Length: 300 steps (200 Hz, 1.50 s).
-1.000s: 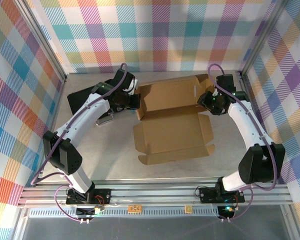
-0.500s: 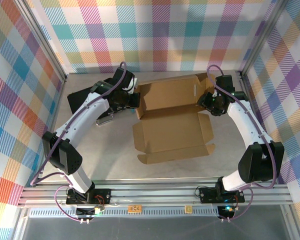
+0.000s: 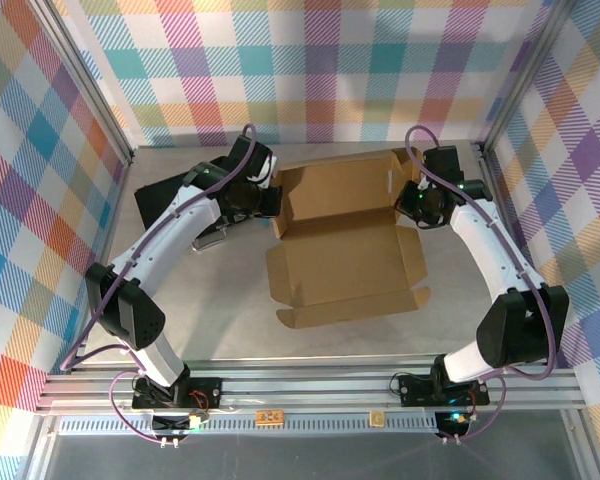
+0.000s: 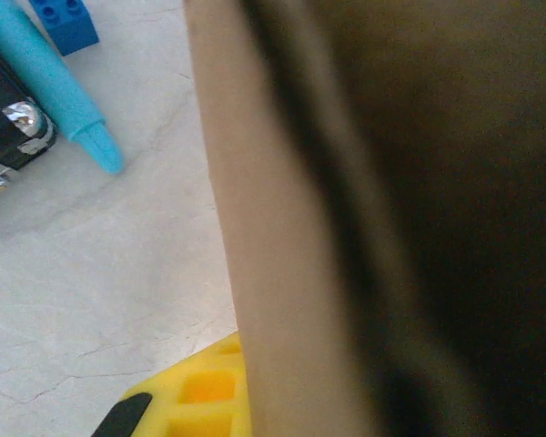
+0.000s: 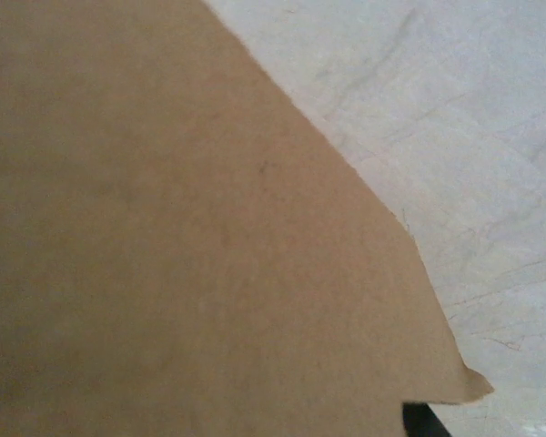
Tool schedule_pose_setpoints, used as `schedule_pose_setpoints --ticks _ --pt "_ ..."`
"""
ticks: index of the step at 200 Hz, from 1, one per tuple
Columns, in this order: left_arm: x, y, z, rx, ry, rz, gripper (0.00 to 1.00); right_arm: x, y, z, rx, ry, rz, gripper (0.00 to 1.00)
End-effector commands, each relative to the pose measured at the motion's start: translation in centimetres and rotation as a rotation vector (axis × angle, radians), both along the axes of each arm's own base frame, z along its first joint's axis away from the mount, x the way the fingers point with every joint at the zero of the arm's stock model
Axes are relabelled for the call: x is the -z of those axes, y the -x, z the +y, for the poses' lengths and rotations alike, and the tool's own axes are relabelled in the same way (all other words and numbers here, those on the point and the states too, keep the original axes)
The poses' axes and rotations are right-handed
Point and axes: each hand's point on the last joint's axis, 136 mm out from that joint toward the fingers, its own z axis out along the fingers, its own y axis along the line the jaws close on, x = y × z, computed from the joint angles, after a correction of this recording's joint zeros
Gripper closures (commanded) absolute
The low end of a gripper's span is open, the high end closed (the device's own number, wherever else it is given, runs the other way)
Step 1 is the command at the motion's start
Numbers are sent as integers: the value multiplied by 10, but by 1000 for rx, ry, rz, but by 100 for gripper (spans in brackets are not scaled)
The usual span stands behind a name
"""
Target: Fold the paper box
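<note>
The paper box (image 3: 345,245) lies opened out in the middle of the table, a brown cardboard sheet with its far panel and side flaps partly raised. My left gripper (image 3: 273,201) is at the box's left flap and is shut on it. In the left wrist view that flap (image 4: 282,273) stands close up as a blurred brown strip, hiding the fingers. My right gripper (image 3: 408,205) is at the right flap and is shut on it. In the right wrist view the cardboard (image 5: 209,255) covers the jaws.
A black case (image 3: 160,200) lies at the back left under my left arm. Beside the flap on the table lie a light-blue marker (image 4: 59,91), a blue brick (image 4: 65,23) and a yellow block (image 4: 191,391). Plaid walls and metal posts enclose the table.
The right gripper has shifted slightly left onto the box's right flap and closed on it. The left arm and the box have stayed in place.
</note>
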Motion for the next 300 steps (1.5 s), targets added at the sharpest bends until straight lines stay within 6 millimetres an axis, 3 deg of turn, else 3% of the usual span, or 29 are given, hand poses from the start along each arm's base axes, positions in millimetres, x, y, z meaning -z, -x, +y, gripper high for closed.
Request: schedule_pose_setpoints --ticks 1,108,154,201,234,250,264,276,300 --pt "-12 2 -8 9 30 -9 100 -10 5 11 -65 69 -22 100" --pt "-15 2 -11 -17 54 10 100 -15 11 70 -408 540 -133 100" --pt "-15 1 -12 -19 62 9 100 -6 15 92 -512 617 -161 100" --pt "-13 0 -13 -19 69 17 100 1 30 130 -713 658 -234 100" --pt "-12 0 -14 -14 70 19 100 6 36 137 -784 682 -253 99" --pt "-10 0 -13 -9 70 24 100 -9 42 145 -852 645 -296 86" --pt "-9 -1 -10 -5 73 29 100 -39 48 155 -883 549 -351 70" --pt "-8 -2 -9 2 85 30 100 -70 50 157 -889 449 -393 57" --pt "-9 -4 -4 9 113 31 100 -146 42 131 -782 171 -493 41"
